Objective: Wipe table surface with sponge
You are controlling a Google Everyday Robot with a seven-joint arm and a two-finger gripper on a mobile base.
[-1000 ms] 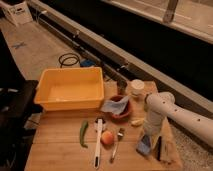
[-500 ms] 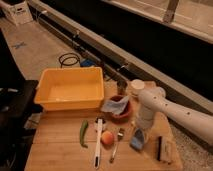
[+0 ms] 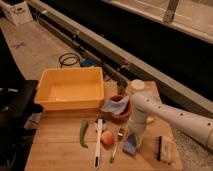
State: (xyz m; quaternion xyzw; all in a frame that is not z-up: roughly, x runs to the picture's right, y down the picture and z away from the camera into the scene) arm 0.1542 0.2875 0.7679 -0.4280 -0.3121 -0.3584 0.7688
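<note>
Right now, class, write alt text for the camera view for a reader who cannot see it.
The robot's gripper holds a blue sponge on a wooden table, beside a peach, with a yellow tub behind.

No readable text, labels or numbers. Marks on white box (image 3: 17, 11), upper left, illegible. The gripper (image 3: 133, 139), lower centre-right, holds blue sponge (image 3: 130, 147) on table (image 3: 60, 155).
</note>
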